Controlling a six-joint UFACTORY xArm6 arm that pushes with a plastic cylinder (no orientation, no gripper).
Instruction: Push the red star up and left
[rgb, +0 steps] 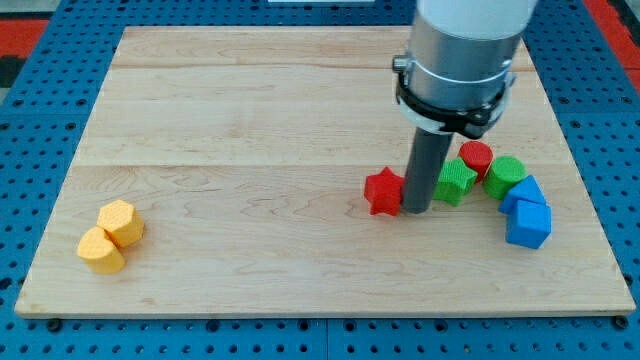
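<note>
The red star (382, 191) lies on the wooden board (300, 120), right of centre. My tip (417, 211) stands right against the star's right side, between it and the green star (458, 181). The rod rises from there to the grey arm body at the view's top.
A red cylinder (476, 157), a green cylinder (505, 173) and two blue blocks (527, 222) cluster to the right of the green star. Two yellow blocks (111, 236) sit near the board's bottom left corner.
</note>
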